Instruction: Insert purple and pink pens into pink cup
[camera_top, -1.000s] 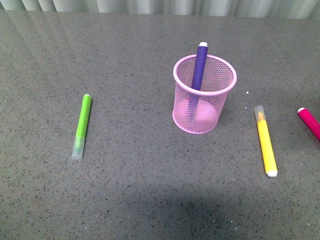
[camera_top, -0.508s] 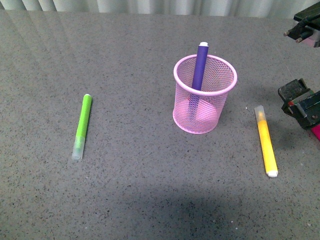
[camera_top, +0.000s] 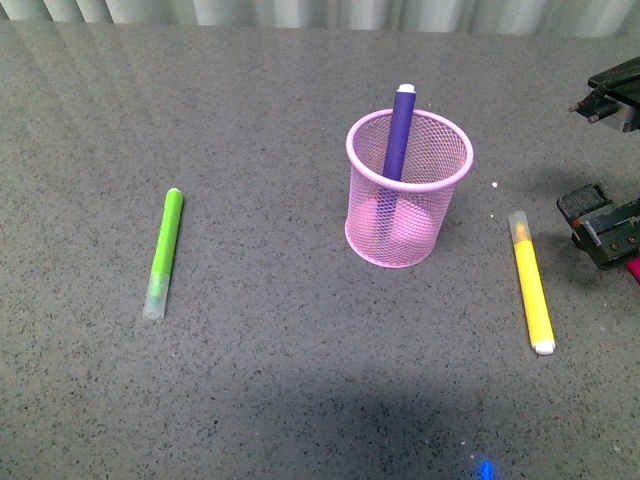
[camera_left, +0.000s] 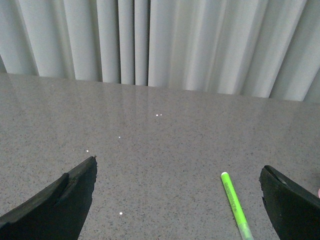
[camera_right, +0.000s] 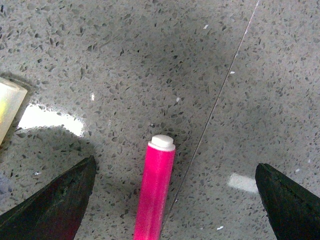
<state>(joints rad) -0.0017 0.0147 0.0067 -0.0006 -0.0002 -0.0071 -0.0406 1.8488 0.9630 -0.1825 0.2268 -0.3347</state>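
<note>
Right end effector (camera_right: 175, 165) hangs wide-spread directly above pink pen (camera_right: 155, 195).

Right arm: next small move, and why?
Probably lower the right gripper straight down around the pink pen and close. The purple pen already stands in the pink cup. The pink pen lies flat on the table between the open fingers, not yet gripped.
</note>
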